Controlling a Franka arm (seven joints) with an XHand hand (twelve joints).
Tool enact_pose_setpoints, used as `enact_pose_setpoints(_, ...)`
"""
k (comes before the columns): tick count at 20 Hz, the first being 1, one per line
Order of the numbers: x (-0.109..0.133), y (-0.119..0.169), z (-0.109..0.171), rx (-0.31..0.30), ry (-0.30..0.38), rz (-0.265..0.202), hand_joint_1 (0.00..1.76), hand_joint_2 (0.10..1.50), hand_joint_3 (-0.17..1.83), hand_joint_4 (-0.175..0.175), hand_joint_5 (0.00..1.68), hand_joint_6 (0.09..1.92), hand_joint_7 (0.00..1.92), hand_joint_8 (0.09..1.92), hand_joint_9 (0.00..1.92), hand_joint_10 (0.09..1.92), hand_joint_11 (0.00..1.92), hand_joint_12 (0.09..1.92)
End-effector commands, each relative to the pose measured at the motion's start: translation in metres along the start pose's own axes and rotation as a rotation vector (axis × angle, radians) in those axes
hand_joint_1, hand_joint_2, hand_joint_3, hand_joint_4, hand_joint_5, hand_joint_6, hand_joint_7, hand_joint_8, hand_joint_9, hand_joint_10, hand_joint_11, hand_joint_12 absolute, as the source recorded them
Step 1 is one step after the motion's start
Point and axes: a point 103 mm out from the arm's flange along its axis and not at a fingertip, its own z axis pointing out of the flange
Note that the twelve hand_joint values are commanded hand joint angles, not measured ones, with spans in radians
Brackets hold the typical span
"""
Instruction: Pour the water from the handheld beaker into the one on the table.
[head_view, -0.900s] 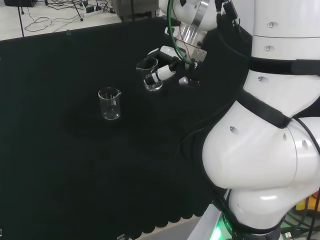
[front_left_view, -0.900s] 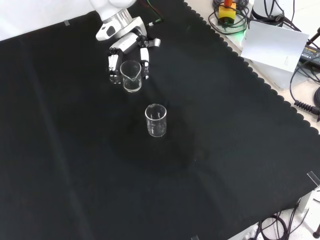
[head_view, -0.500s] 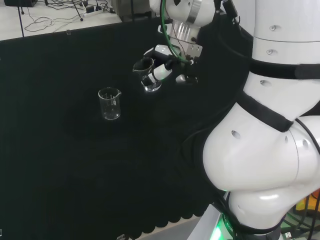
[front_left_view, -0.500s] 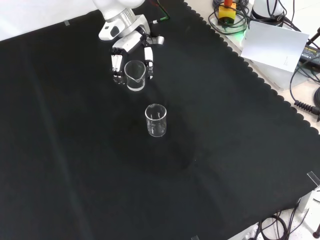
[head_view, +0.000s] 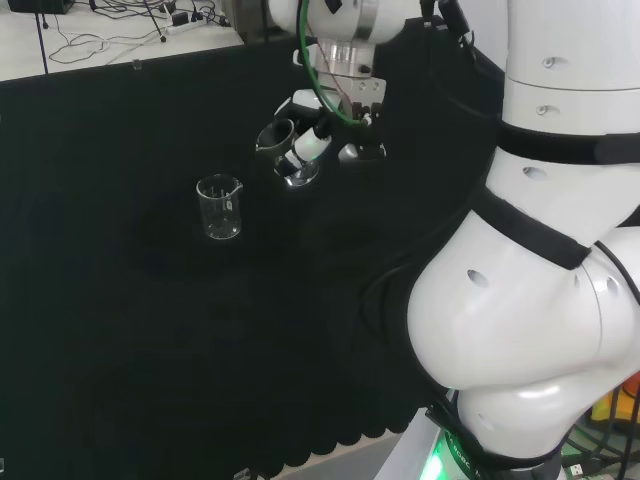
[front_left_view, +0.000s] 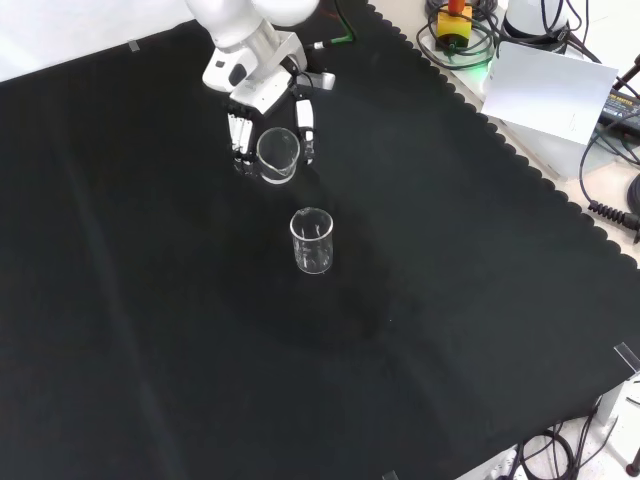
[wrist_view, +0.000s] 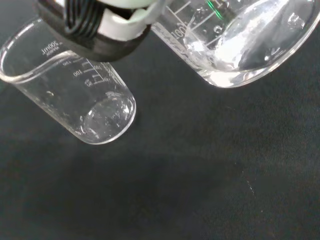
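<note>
Tilting the handheld beaker (front_left_view: 277, 155) toward the pour, the hand (front_left_view: 262, 98) has its fingers (front_left_view: 304, 130) curled round the glass, raised above the cloth (front_left_view: 480, 300). The table beaker (front_left_view: 311, 241) stands upright, near but apart, nearer in the front view. Next, I judge, the lip must come over that rim before tipping further

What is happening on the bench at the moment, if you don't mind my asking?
The robot arm's hand holds a clear beaker above the black cloth, its fingers curled round it. That beaker is tipped, its mouth turned toward a second beaker, which stands upright on the cloth a little way off. In the front view the held beaker sits higher up than the standing one, not over it. No stream of water shows between them.
</note>
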Motion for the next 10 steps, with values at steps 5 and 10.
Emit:
enact_pose_setpoints(5, 0.034, 0.01, -0.009, 0.076, -0.167, 0.05, 1.28, 1.13, -0.17, -0.108, 0.98, 1.0, 1.28, 0.68, 1.28, 1.04, 1.02, 0.81)
enact_pose_setpoints(10, 0.045, 0.014, -0.011, 0.108, -0.215, 0.067, 1.28, 1.13, -0.17, -0.112, 0.98, 1.01, 1.28, 0.68, 1.28, 1.04, 1.02, 0.82)
